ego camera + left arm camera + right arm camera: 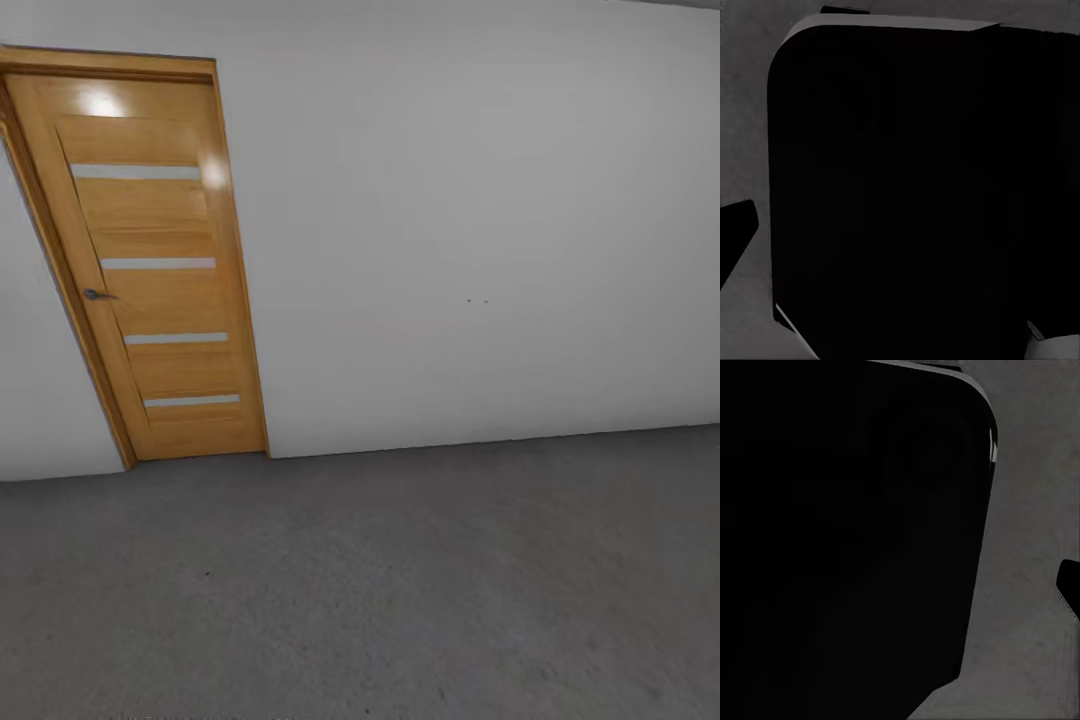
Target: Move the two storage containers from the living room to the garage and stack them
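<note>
Garage floor (400,600) and wooden door (150,280) ahead; robot in transit, no containers visible. Pincer states: cannot tell. Next: locating a container.

A door (160,270) stands at the left, set in the wall (470,220). The wall runs across the back. The floor (400,590) lies in front of the wall and the door.
</note>
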{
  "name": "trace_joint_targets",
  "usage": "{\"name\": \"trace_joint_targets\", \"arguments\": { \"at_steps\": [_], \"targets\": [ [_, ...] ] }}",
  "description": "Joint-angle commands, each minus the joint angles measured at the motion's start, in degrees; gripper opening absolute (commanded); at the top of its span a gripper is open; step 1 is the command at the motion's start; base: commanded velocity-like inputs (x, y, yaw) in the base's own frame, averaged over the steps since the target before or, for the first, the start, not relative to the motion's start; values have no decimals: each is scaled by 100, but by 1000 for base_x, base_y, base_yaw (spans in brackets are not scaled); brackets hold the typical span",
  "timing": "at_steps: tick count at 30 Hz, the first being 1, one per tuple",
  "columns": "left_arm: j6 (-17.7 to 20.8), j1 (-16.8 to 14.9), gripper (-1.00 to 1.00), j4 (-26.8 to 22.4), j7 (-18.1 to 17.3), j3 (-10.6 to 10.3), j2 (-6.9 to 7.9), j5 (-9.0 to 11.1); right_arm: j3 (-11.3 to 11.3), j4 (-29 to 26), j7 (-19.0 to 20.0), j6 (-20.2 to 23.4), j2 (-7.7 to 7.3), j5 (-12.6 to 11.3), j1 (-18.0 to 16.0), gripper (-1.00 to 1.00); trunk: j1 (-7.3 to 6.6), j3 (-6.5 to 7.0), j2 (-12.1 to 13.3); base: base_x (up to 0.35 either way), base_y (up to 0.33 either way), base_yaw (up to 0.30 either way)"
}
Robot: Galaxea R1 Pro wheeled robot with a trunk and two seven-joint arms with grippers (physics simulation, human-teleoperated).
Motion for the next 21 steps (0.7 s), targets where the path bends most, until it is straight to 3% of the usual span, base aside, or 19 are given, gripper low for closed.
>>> {"name": "trace_joint_targets", "arguments": {
  "at_steps": [1, 14, 17, 21],
  "targets": [
    [-7, -1, 100, -2, -6, 12, -1, 46, 23, 0, 1, -14, 0, 21, -1, 100, 0, -5, -3, 0, 0, 288],
    [-7, -1, 100, -2, -6, 12, -2, 46, 39, 0, -7, -17, 4, 35, -1, 100, 0, -5, -3, 0, 0, 288],
    [-7, -1, 100, -2, -6, 7, 3, 46, 54, 0, -8, -20, 4, 112, -1, 100, 0, -5, -3, 0, 0, 288],
    [-7, -1, 100, -2, -6, 4, 6, 46, 142, 0, -14, -59, 10, 415, -1, 100, 0, -5, -3, 0, 0, 235]
  ]
}}
